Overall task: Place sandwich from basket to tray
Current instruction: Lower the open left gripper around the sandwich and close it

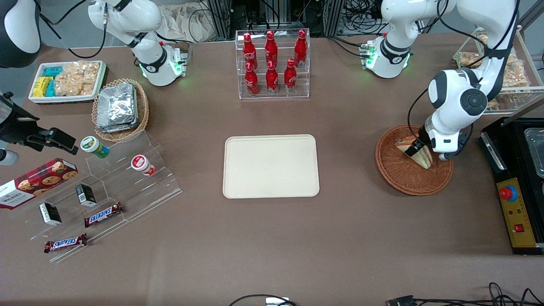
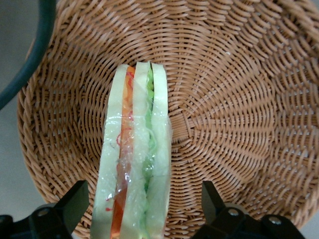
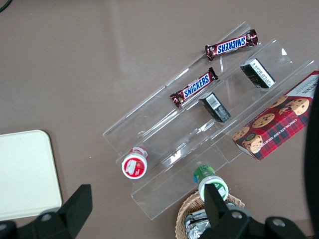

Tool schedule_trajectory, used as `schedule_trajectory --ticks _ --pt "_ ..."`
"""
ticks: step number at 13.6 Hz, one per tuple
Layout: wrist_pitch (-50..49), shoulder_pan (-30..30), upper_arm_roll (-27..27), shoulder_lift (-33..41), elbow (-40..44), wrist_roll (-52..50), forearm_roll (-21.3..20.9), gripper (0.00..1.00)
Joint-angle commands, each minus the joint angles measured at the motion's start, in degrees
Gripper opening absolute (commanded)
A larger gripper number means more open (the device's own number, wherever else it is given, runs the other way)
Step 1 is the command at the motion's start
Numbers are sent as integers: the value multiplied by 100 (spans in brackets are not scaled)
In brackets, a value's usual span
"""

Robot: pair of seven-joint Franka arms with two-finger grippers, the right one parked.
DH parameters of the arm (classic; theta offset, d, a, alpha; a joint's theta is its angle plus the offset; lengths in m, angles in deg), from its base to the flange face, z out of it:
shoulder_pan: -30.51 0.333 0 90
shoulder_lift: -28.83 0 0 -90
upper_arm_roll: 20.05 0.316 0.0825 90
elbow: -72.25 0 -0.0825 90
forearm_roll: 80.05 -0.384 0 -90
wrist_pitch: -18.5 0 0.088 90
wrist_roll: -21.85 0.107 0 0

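One sandwich [image 2: 133,164] is all you must move, and it lies in the reddish basket [image 1: 399,178] at the working arm's end of the table. Going from the parked arm's end: first the snack stands, then the cream tray [image 1: 271,166] in the middle with nothing on it, then the basket. Your gripper [image 2: 142,211] hangs low over the basket with its fingers [image 2: 75,201] spread apart, one on each side of the sandwich, not yet pressing it. The wedge's long axis runs between them, so closing should meet the flat bread faces. I judge the brown table [image 1: 348,127] between basket and tray leaves you free room.
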State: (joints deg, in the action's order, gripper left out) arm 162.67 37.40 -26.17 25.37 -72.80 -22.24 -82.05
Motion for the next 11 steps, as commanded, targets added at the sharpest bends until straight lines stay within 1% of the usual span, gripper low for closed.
schedule_trajectory --ticks 1,2,3,4,5,6,7,8,9,10,11 --pt "155 23 5 -49 -59 -118 -334 97" --pt "155 49 14 -110 -59 -118 -457 94" --pt "155 58 14 -172 -50 -118 -572 93" --pt "146 58 31 -242 -41 -109 -616 88" --pt "155 58 40 -243 -41 -100 -626 72" --pt "146 58 40 -251 -41 -91 -695 52" --pt "146 58 40 -260 -41 -91 -713 36" --pt "146 58 40 -251 -32 -91 -714 25" --pt "120 58 49 -234 -24 -91 -714 15" --pt "85 58 49 -182 3 -91 -714 9" --pt "-72 58 49 -120 55 -91 -714 9"
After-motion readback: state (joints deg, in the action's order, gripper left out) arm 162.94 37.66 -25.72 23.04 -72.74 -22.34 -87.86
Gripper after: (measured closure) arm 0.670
